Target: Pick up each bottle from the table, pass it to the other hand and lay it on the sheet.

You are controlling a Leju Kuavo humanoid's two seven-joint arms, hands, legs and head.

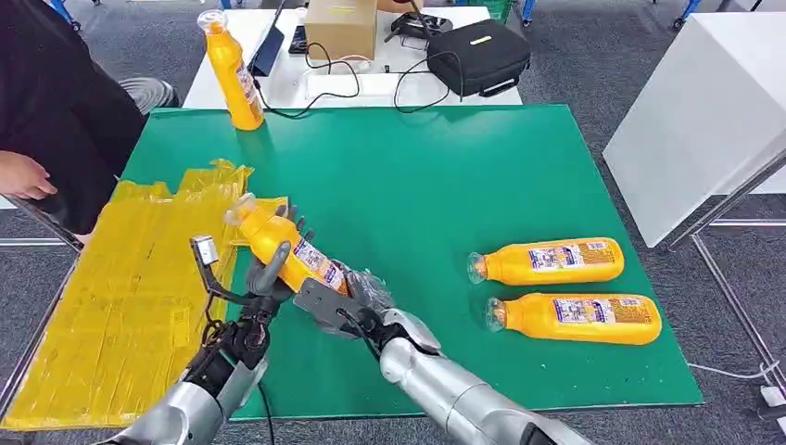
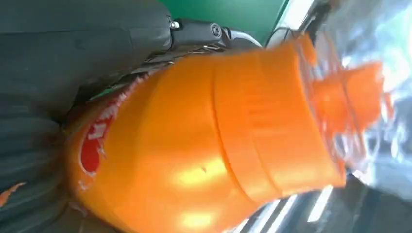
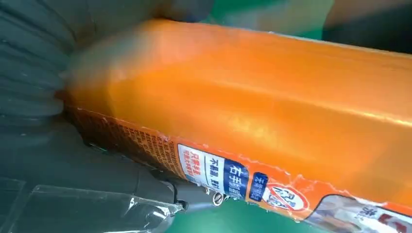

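Right now I have both hands on one bottle (image 1: 283, 245), mid-pass, held above the green tabletop (image 1: 445, 185). My right hand (image 1: 348, 298) grips the base end, by the label; my left hand (image 1: 269, 273) is wrapped round the upper body just below the neck, its fingers curled against the orange plastic. From the left wrist camera the bottle sits hard against the palm, so I judge that grip firm enough to take the weight. The bottle is tilted, its long axis running from the right hand up and away toward the cap, and the cap end points at the yellow sheet (image 1: 120, 297).

That is the relation the next move turns on. The sheet lies just beside the held bottle on the left hand's side, its near edge almost under the cap, so the left hand is plainly the nearer one for laying down. I judge the right hand should let go first, then the left can swing the bottle over the sheet and lower it flat.

Farther from the held bottle, on the right hand's side, two more bottles (image 1: 547, 260) (image 1: 575, 318) lie on their sides on the tabletop, side by side, caps pointing toward the held bottle. A fourth bottle (image 1: 232, 69) stands upright at the tabletop's far edge, beyond the sheet. A person's hand (image 1: 23, 176) rests beyond the sheet's outer side.
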